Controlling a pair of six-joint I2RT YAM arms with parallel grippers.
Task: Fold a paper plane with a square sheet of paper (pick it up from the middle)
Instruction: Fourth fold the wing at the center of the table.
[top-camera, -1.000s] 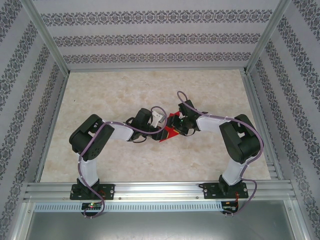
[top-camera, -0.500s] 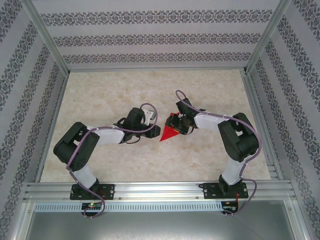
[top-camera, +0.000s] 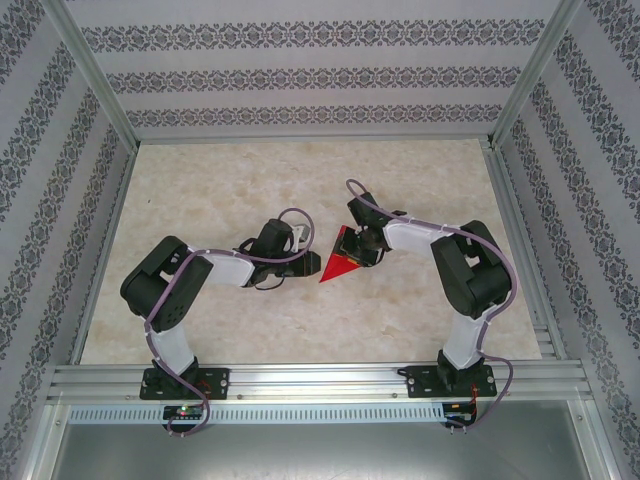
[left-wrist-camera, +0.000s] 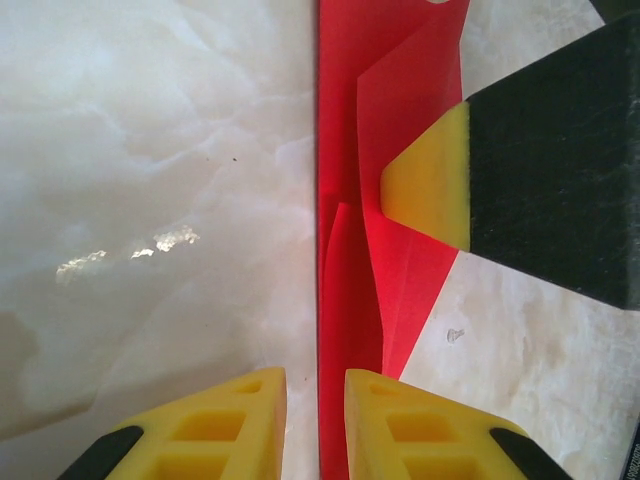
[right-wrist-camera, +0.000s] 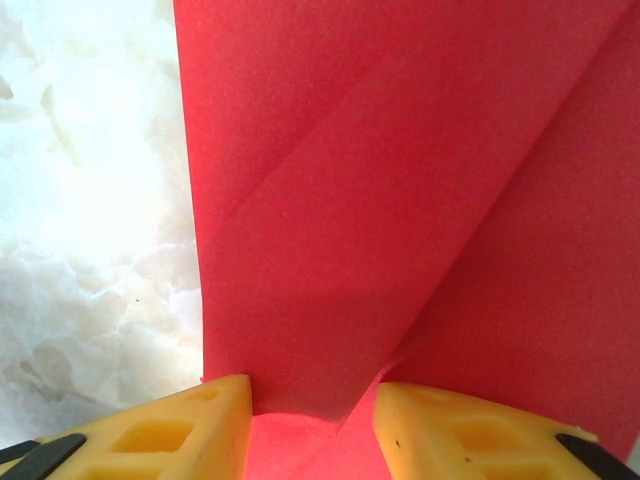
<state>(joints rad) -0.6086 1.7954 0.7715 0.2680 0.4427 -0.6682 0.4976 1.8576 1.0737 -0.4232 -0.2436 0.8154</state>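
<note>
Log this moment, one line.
paper plane: part-folded | left gripper: jaws narrow at its edge | right gripper: fingertip on it

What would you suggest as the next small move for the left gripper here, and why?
Probably close the left gripper fully: the long straight edge of the red paper runs between its fingertips, with a sliver of table beside it, while a fingertip of the right gripper rests on the flap.

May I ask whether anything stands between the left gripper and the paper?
Nothing visible does: the paper runs into the gap between the fingers of the left gripper; the right gripper touches it farther along.
</note>
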